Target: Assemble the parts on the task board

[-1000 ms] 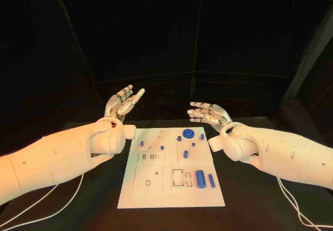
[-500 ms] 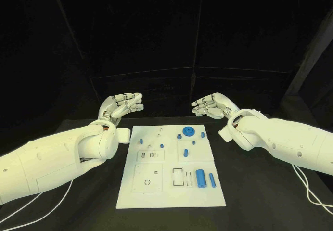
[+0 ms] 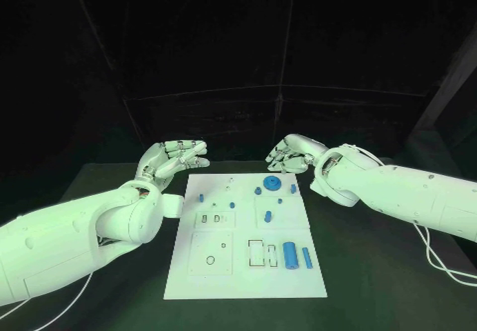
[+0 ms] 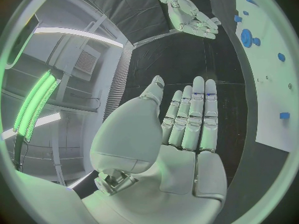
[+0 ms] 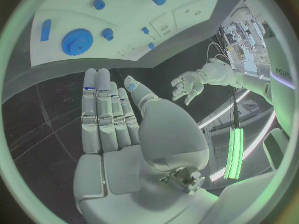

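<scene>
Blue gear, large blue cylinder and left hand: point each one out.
blue gear (image 3: 269,183), head view, its toothed disc.
large blue cylinder (image 3: 289,254), head view, middle of its barrel.
left hand (image 3: 177,157), head view, its curled fingers.

no readable text, labels, numbers or signs on the task board

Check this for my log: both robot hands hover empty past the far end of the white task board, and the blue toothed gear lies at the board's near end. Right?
Not quite. The head view shows the blue toothed gear at the far end of the white task board, near the empty left robot hand and right robot hand.
</scene>
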Available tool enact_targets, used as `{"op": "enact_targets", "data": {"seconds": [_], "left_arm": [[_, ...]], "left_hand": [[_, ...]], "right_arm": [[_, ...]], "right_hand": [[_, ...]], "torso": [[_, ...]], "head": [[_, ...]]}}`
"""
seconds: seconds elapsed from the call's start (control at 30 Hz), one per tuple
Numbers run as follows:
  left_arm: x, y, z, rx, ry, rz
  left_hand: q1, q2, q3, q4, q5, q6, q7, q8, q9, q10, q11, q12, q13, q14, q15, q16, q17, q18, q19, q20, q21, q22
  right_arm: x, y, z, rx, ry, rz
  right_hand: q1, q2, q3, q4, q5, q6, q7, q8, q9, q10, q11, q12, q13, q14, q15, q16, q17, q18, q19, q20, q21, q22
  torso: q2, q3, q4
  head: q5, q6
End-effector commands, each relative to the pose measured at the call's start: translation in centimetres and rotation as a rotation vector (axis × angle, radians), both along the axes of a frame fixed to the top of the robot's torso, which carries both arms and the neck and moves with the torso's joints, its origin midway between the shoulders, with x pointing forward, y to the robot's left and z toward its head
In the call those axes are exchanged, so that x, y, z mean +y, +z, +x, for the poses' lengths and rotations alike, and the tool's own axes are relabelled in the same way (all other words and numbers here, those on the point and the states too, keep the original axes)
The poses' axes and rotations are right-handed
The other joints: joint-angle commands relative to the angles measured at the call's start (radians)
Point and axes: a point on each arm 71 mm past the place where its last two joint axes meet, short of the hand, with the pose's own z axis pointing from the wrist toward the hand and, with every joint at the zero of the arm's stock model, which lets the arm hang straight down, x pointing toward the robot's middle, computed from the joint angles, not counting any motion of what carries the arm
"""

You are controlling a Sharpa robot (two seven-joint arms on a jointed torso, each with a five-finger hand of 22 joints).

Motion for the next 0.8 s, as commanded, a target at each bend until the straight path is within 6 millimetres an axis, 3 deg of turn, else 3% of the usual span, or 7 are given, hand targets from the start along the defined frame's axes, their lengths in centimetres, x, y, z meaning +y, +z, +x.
{"op": "enact_targets", "data": {"seconds": [0.03,0.3,0.5,0.8], "left_arm": [[-0.7,0.3,-0.3,-0.011,-0.050,-0.001],[-1.4,0.5,-0.9,-0.010,-0.091,-0.002],[-1.5,0.5,-1.0,-0.001,-0.095,0.004],[-1.5,0.5,-1.1,0.007,-0.099,0.006]], "left_hand": [[-0.003,0.008,-0.001,-0.008,-0.001,0.008,0.002,-0.008,-0.002,0.009,0.001,-0.007,-0.002,0.011,-0.002,0.007,0.005,0.007,0.009,-0.001,0.005,-0.002],[-0.009,0.008,-0.004,-0.008,-0.001,0.007,0.003,-0.011,-0.002,0.009,0.001,-0.012,-0.002,0.016,-0.003,0.009,0.010,0.007,0.014,-0.003,0.006,-0.002],[-0.017,0.006,-0.009,-0.006,-0.001,0.005,0.006,-0.016,-0.003,0.008,0.003,-0.018,-0.002,0.019,-0.003,0.009,0.015,0.006,0.019,-0.003,0.006,-0.003],[-0.018,0.006,-0.009,-0.006,-0.001,0.005,0.006,-0.016,-0.003,0.008,0.003,-0.019,-0.002,0.020,-0.003,0.009,0.015,0.006,0.020,-0.003,0.007,-0.003]], "right_arm": [[0.6,-0.3,-0.1,-0.035,0.007,-0.229],[2.0,-0.4,-0.4,-0.065,0.050,-0.312],[3.1,-0.5,-0.4,-0.059,0.075,-0.330],[3.8,-0.8,-0.1,-0.036,0.083,-0.357]], "right_hand": [[-0.009,-0.030,0.018,0.026,-0.053,0.004,-0.017,-0.013,-0.001,0.008,-0.011,-0.020,0.000,0.079,-0.021,0.109,0.084,0.019,0.071,-0.028,0.084,0.043],[-0.002,-0.064,0.038,0.066,-0.057,-0.020,-0.020,-0.023,-0.001,-0.055,-0.008,-0.018,-0.003,0.117,-0.022,0.231,0.185,0.016,0.103,-0.038,0.171,0.094],[0.013,-0.082,0.063,0.112,-0.053,-0.033,-0.024,-0.022,0.000,-0.055,-0.012,0.003,0.002,0.148,-0.023,0.537,0.493,0.012,0.117,-0.038,0.296,0.184],[0.027,-0.101,0.096,0.145,-0.044,-0.046,-0.021,-0.023,0.000,-0.062,-0.010,0.008,-0.001,0.146,-0.023,0.682,0.640,-0.008,0.128,-0.027,0.472,0.368]], "torso": [[0.026,-0.0019,0.0129],[0.053,-0.0025,0.0146],[0.067,0.0002,0.0123],[0.076,0.0027,0.0175]], "head": [[-0.010,0.001],[-0.010,0.013],[-0.012,0.018],[-0.007,0.020]]}}
